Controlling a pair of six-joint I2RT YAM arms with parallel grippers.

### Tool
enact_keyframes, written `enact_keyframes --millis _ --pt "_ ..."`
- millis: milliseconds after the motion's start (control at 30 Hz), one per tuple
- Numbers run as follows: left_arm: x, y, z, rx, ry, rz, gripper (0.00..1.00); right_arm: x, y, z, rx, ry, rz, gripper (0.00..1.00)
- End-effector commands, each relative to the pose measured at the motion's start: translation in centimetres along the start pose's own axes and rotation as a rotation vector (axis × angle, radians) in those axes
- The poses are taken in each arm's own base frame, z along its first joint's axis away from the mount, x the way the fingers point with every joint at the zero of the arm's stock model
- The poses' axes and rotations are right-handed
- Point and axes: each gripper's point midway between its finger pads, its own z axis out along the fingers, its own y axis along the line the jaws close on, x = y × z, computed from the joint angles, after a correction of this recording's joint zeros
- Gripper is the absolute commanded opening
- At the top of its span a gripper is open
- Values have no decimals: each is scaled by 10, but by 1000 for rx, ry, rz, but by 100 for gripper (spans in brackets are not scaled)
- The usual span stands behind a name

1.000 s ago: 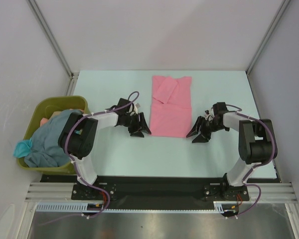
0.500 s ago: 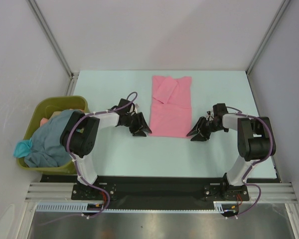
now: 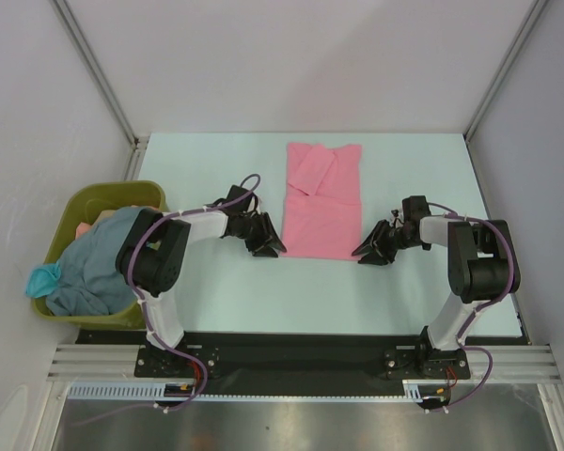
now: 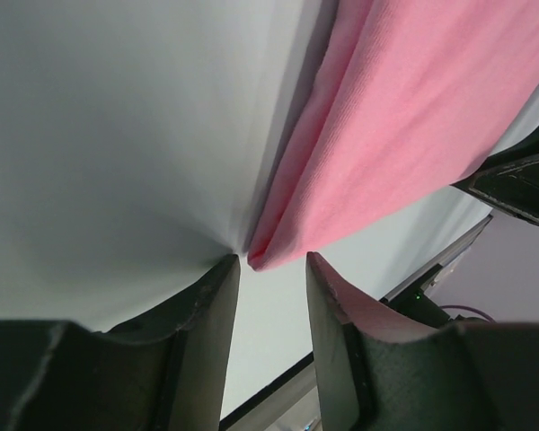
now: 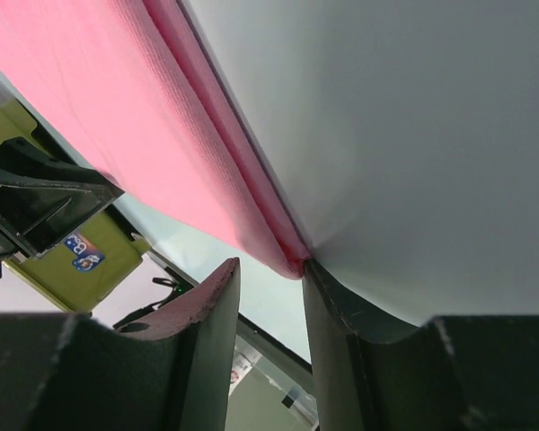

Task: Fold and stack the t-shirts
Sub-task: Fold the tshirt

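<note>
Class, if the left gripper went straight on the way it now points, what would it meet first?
Most likely the near corner of the folded bubblegum-pink cloth t-shirt, lying just ahead of the left gripper, at the gap between its open jaws. Contact is unclear.

A pale mint table [image 3: 216, 291] is seen. One pink t-shirt [image 3: 321, 211] is laid flat on it, folded into a long narrow strip. It is placed midway between the left and right edges, and it reaches from near the far edge past the table's middle.
</note>
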Motion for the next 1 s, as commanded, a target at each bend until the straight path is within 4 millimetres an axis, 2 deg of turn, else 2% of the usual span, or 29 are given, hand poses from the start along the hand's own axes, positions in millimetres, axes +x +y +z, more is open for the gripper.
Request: enact_keyframes --millis 0,267,467,567,633,667,767,833,967 --pt "8 53 16 -213 -2 -41 43 -9 -16 6 57 -50 6 40" --pt "6 52 23 -206 9 -53 38 -12 -20 5 84 -70 16 40" --pt "4 53 26 -213 18 -51 31 -13 -22 8 86 -68 26 38" --pt "2 53 28 -214 20 -45 22 -14 -25 9 94 -66 24 33" --pt "-1 53 28 -224 18 -30 4 -15 -24 10 89 -70 20 28" --pt "-1 54 27 -232 17 -23 0 -16 -24 10 88 -74 14 25" --pt "-6 54 21 -245 -10 20 0 -17 -23 12 78 -68 -13 2" --pt "-9 52 16 -245 -31 43 0 -16 -20 12 67 -61 -37 0" --pt "2 59 9 -266 -26 83 0 -2 -26 8 94 -46 -86 0"
